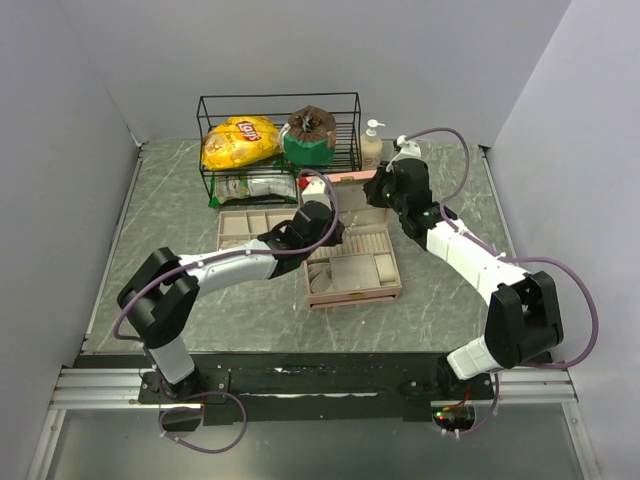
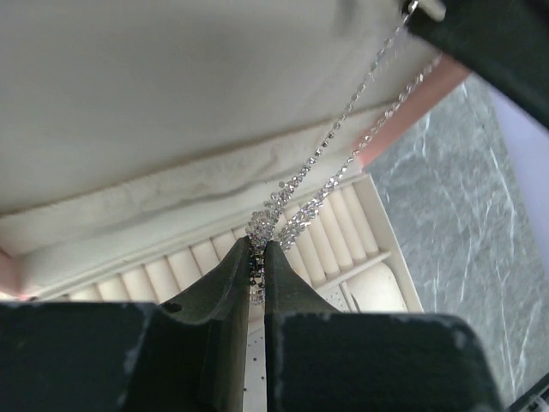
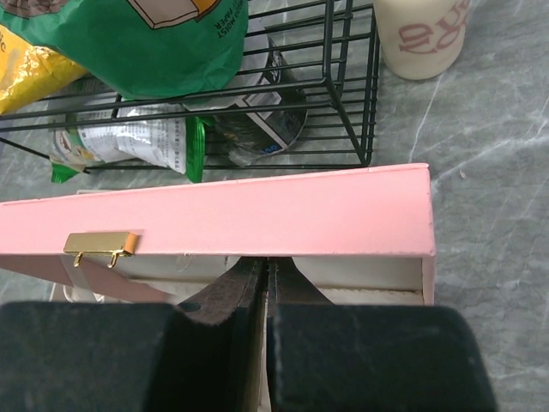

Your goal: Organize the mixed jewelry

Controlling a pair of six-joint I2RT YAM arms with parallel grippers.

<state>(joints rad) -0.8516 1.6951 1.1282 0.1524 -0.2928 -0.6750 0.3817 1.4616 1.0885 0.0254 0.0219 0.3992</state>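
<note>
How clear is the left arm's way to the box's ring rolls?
Probably yes: the left gripper hangs just above the ring rolls, nothing between. It is shut on a silver chain stretched up past the lid, which may hold it back.

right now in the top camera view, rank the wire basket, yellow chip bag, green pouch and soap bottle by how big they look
1. wire basket
2. yellow chip bag
3. green pouch
4. soap bottle
All stand together at the back, so nearness barely skews this.

My corner: pale walls [image 1: 300,50], marbled table [image 1: 170,200].
Plain walls close in on three sides; the grey veined table lies evenly lit beneath me.
</note>
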